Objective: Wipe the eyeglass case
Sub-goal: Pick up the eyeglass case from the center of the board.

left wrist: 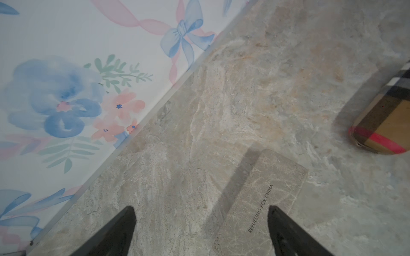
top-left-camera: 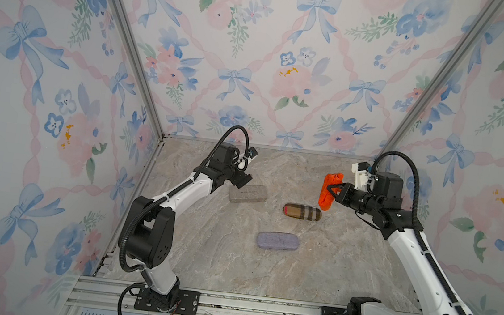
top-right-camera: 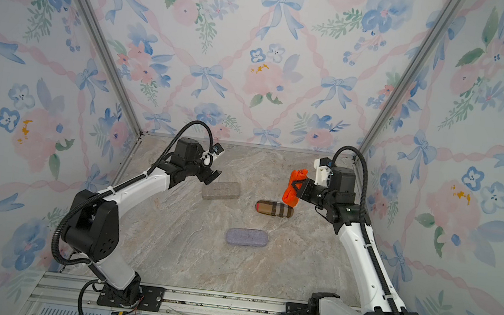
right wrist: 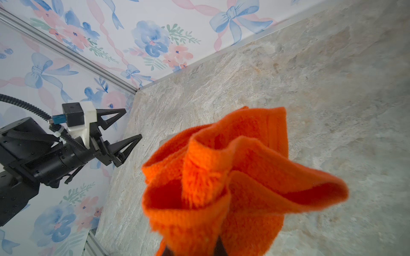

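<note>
The marbled table (top-left-camera: 216,264) fills the floor between flower-papered walls (top-left-camera: 288,55). The left arm (top-left-camera: 182,192) reaches from the near rail (top-left-camera: 259,306) toward the far left, and the right arm (top-left-camera: 420,255) reaches toward the far right. Three cases lie flat and well apart. A grey case (top-left-camera: 248,193) sits far left, a plaid case (top-left-camera: 302,211) to its right, and a blue case (top-left-camera: 278,241) in the middle, nearest the rail. An orange cloth (top-left-camera: 325,199) hangs bunched in the air near the plaid case's right end, pinched in the closed right gripper (top-left-camera: 332,190). The left gripper (left wrist: 200,207) hovers over the grey case's left end, its fingers (left wrist: 286,230) spread wide and holding nothing. They do not touch the case.
</note>
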`<state>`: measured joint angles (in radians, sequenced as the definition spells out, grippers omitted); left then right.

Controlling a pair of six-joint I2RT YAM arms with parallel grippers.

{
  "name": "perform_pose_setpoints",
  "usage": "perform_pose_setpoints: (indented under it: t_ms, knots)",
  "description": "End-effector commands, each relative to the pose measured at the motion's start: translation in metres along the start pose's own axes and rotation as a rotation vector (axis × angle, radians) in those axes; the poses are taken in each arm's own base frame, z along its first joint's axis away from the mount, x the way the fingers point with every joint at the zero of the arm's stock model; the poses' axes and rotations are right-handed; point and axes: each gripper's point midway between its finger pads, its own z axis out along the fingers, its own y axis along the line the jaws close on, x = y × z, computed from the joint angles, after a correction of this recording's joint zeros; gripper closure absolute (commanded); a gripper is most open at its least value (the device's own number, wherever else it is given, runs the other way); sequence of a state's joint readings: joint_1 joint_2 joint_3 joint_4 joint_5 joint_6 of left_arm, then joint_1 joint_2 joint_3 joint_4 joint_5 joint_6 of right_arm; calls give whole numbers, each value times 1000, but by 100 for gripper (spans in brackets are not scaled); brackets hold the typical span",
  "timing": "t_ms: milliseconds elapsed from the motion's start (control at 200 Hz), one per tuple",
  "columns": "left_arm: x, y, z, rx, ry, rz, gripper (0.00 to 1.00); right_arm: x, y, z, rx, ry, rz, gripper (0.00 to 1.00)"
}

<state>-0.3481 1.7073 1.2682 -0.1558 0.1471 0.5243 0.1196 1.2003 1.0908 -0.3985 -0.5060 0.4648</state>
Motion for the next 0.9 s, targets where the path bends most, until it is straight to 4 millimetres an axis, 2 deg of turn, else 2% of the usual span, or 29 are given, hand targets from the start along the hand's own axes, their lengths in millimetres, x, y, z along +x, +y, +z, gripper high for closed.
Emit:
perform_pose_setpoints:
  t_ms: [0, 185, 515, 710, 895]
  knots:
    - [44, -36, 17, 189, 121, 148, 8, -20, 32, 7, -103, -14, -53, 100]
    - [61, -33, 40, 230, 152, 143, 10, -20, 33, 19, -96, 30, -76, 100]
    - [90, -55, 65, 386, 214, 94, 12, -13, 24, 36, -96, 67, -55, 100]
    - [99, -65, 70, 433, 226, 65, 13, -11, 22, 39, -91, 74, -57, 100]
    - [93, -71, 58, 453, 201, 42, 11, -11, 22, 37, -91, 70, -63, 100]
